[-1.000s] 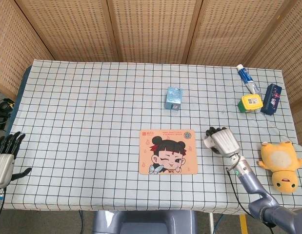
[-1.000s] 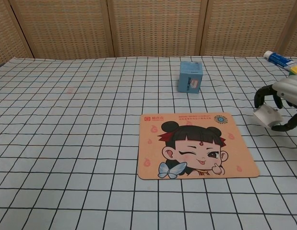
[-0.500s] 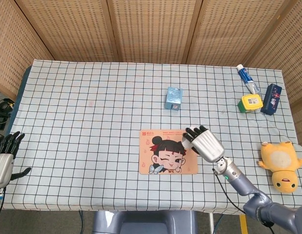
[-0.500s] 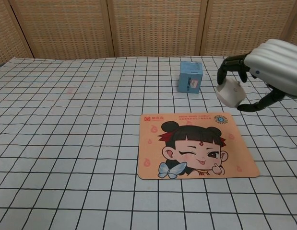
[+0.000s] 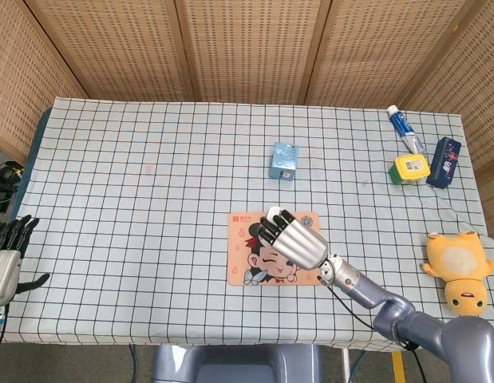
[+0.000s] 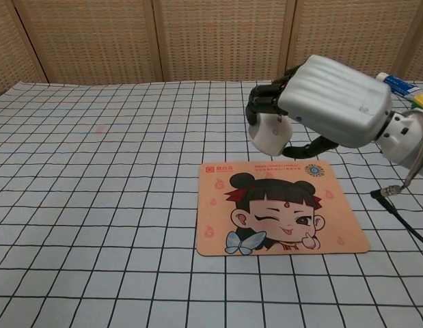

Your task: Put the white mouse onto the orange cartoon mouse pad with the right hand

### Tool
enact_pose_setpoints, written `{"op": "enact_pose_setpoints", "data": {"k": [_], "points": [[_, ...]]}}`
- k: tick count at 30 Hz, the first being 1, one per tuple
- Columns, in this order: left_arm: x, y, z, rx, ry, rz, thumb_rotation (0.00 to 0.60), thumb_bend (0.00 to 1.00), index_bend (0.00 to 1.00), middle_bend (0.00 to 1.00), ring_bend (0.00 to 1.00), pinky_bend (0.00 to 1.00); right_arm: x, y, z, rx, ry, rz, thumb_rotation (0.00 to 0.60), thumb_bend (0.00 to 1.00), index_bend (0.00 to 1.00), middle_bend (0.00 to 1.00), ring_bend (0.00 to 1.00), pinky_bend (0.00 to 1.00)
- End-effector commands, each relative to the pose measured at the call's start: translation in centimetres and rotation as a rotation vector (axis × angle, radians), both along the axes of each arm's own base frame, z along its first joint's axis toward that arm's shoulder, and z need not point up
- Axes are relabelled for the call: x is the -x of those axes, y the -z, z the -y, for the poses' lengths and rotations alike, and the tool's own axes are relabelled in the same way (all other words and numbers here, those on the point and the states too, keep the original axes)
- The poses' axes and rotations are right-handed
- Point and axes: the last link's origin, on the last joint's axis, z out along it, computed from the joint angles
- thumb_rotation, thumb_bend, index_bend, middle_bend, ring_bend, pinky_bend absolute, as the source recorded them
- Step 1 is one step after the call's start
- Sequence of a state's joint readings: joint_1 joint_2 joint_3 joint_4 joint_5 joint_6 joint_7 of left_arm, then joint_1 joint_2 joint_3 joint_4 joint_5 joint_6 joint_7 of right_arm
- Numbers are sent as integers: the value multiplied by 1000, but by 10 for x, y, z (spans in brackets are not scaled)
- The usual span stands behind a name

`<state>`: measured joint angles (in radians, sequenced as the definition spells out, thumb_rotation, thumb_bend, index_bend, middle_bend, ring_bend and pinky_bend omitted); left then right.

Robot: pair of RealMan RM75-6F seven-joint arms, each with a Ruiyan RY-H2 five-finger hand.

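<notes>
1. White mouse (image 6: 269,134): held off the cloth in the right hand (image 6: 332,102), dark fingers (image 6: 264,96) curled over its top, thumb under it; hangs above the far edge of the orange cartoon mouse pad (image 6: 279,207).
2. Far left, off the table edge: left hand (image 5: 4,255), fingers apart, holding nothing.
3. Left of the pad: wide stretch of bare checked tablecloth (image 5: 135,199).
4. Pad itself: flat near the front edge of the table, its near half uncovered.
5. Behind the pad: blue box (image 5: 284,160), upright, well apart.
6. Far right: toothpaste tube (image 5: 405,128), yellow-and-green box (image 5: 411,168), dark blue box (image 5: 444,161) clustered near the back corner; yellow plush toy (image 5: 458,269) at the right edge.
7. Behind the table: woven screen panels (image 5: 247,48).
</notes>
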<state>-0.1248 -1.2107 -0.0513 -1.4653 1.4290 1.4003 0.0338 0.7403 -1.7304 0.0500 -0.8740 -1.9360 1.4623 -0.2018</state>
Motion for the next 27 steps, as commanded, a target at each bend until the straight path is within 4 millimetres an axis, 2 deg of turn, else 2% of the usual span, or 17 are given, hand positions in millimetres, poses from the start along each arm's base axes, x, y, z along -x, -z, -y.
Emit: {"op": "enact_pose_setpoints", "data": {"k": [1,7,27], "points": [[1,1,-1,5,-5,1,600,0,0,0,0,0,-6,16,1,-13,-55,-41,600,367,782,614,565,612],[2,3,-3,11,-8,4,600,0,0,0,0,0,-4,34,1,-35,-77,-85,600,368,782,614,565,612],[2,-3,-3,-13,-12,14,600,0,0,0,0,0,18,70,-10,-117,-108,-213,600,367,783,614,565,611]]}}
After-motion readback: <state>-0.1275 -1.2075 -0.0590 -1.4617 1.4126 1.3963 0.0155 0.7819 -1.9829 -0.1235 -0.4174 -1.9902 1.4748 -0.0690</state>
